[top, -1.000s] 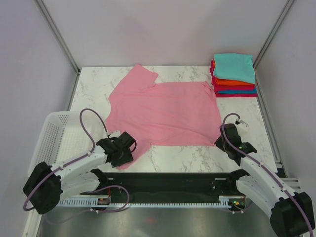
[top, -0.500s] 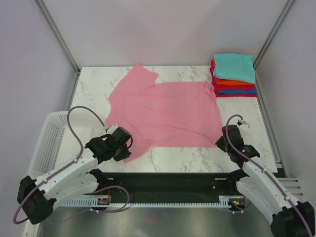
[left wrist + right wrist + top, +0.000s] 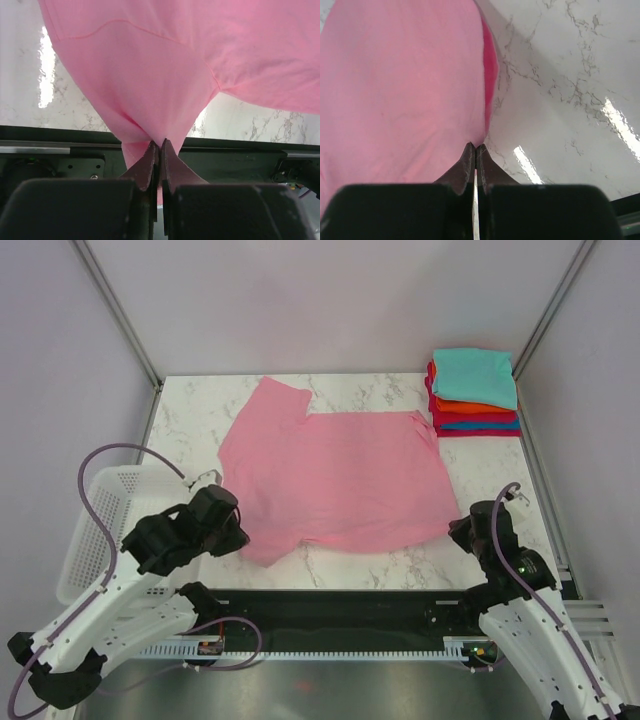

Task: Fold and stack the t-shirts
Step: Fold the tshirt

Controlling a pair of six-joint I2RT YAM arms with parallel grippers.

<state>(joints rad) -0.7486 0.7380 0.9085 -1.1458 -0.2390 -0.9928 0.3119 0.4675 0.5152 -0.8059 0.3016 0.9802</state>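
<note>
The left gripper (image 3: 159,145) is clenched on a fold of the pink short-sleeved cloth t-shirt (image 3: 335,475). It pinches the near sleeve, and the cloth rises from the table into its tips like a small tent. The left arm reaches forward and to the right, with its wrist raised at the near left corner of the pink t-shirt. The right gripper (image 3: 474,148) is also clenched. It grasps the near right corner of the pink t-shirt, at the hem, and the right arm is stretched forward with its wrist raised.

The white plastic mesh basket (image 3: 100,502) stands left of the pink t-shirt, at the table edge. The left arm and its cable cross over the basket, so I cannot tell what lies inside.

The pink t-shirt lies spread on the white marble table (image 3: 380,558). Its long axis runs left to right, sleeves to the left and hem to the right. The stack of folded t-shirts (image 3: 475,390), teal on top, sits just beside its far right corner.
</note>
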